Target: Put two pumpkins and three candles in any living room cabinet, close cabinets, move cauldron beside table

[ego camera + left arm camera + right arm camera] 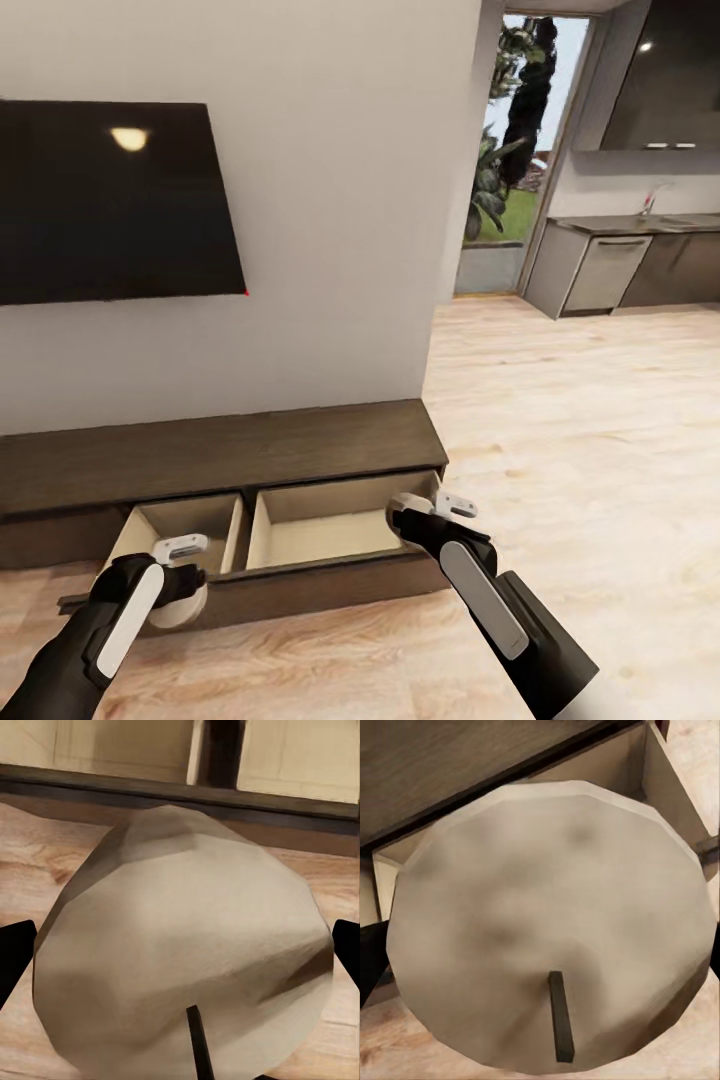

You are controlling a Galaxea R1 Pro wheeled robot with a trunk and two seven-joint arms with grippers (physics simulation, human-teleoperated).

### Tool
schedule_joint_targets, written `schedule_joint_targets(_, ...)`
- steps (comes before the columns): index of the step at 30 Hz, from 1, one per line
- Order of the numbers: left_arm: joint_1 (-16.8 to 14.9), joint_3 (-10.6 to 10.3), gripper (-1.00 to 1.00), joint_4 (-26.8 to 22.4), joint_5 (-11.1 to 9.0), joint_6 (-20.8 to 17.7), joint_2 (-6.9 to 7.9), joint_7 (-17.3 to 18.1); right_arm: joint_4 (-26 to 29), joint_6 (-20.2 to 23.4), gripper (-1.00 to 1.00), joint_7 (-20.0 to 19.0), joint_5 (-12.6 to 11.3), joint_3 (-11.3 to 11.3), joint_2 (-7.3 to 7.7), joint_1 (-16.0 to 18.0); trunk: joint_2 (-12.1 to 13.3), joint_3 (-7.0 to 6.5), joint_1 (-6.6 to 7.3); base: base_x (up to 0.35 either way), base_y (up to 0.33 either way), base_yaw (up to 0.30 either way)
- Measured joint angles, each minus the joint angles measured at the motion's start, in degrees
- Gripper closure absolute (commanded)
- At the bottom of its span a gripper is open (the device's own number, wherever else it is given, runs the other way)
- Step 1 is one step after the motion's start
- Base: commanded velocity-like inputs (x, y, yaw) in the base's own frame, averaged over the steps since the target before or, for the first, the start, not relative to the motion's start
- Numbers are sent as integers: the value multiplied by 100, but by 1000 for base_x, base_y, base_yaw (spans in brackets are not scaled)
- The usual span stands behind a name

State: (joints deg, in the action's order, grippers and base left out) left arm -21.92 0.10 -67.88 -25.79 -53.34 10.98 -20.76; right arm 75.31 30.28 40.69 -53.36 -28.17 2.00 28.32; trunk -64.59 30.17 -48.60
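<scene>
The low dark brown cabinet stands against the wall with two drawers pulled out. Their pale insides, left and right, look bare. My left gripper is shut on a pale candle, held at the front edge of the left drawer; its black fingers flank the candle. My right gripper is shut on a second candle with a dark wick, over the right end of the right drawer. The pumpkins, cauldron and table are out of view.
A large black TV hangs on the wall above the cabinet. Light wood floor stretches to the right toward grey kitchen units and a doorway with greenery beyond.
</scene>
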Motion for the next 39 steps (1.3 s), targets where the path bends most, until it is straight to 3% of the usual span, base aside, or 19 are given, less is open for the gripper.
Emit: schedule_joint_targets(39,-1,-6,100,7,6,1,0,1,2,0,100,1,-3,-5,7,-1,0,-24,-1,232,-15,73)
